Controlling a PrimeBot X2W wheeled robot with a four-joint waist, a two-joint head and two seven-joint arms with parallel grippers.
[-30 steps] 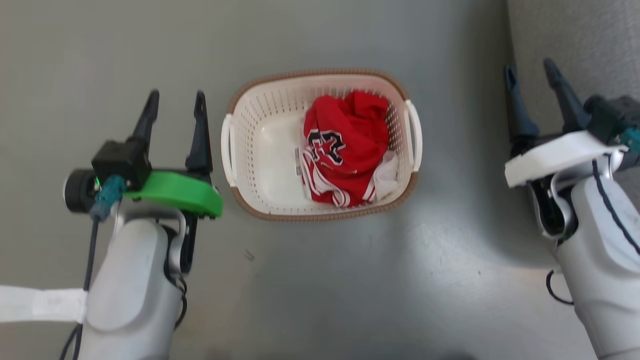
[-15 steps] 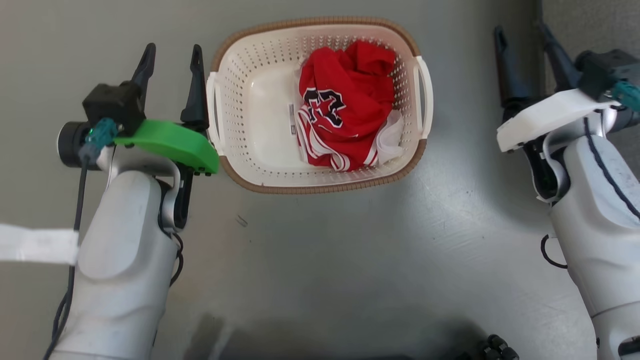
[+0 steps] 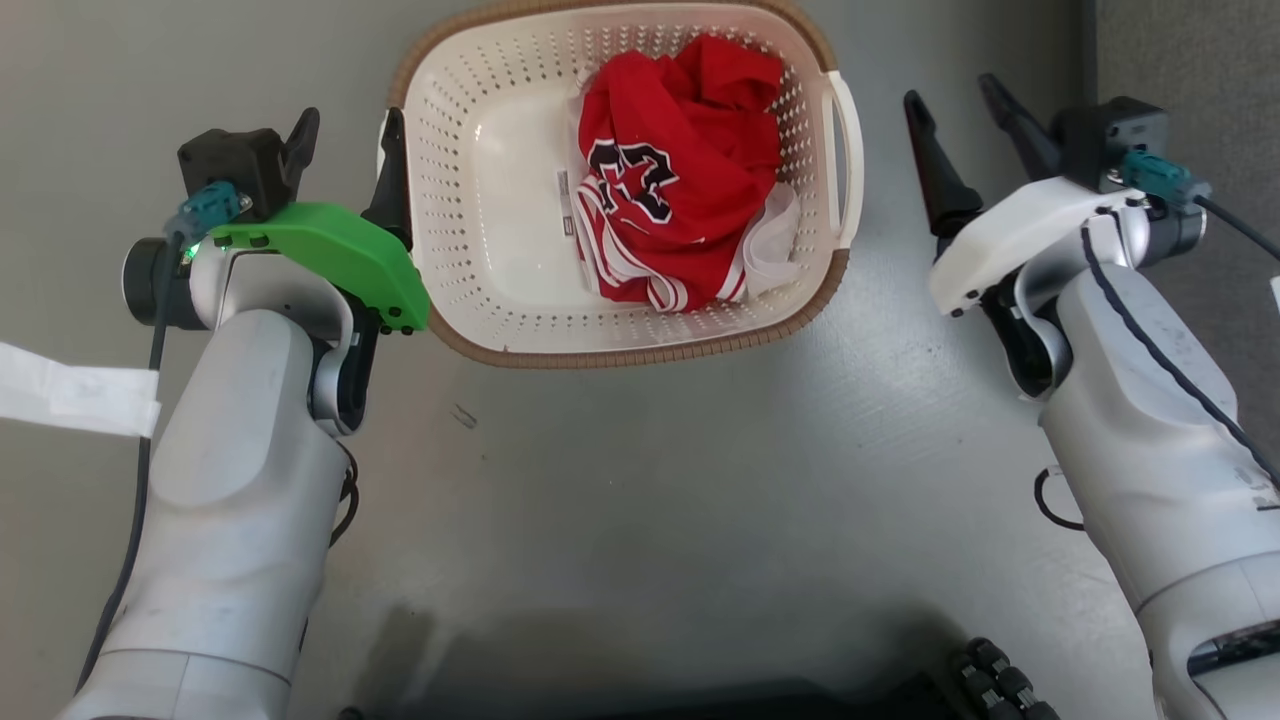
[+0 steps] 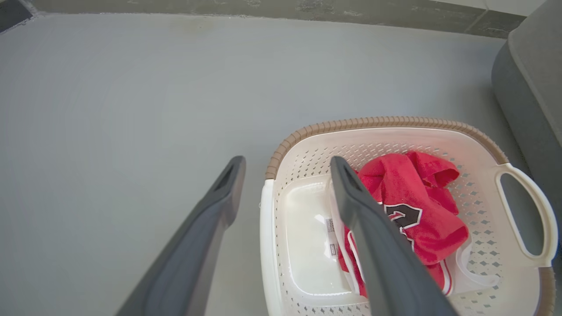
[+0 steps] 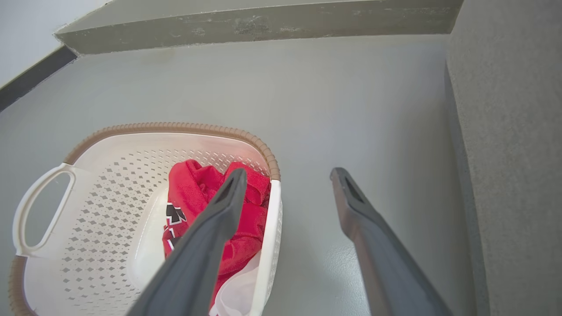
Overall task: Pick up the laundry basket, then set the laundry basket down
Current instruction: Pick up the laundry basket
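The laundry basket stands on the grey floor, cream-white with perforated walls and a brown rim, holding a crumpled red jersey. My left gripper is open at the basket's left handle, its inner finger right against that handle. In the left wrist view the left gripper straddles the basket wall, one finger over the floor, one over the inside. My right gripper is open, a small gap to the right of the right handle. The right gripper shows beside the basket.
A grey upholstered piece of furniture stands close behind my right gripper, also seen as the furniture along that wrist view's right side. A low concrete ledge runs beyond the basket. My dark base sits at the bottom edge.
The head camera has dipped closer, so the basket looks larger and higher. Both grippers have drawn in toward the basket's sides; the left one now reaches the left handle.
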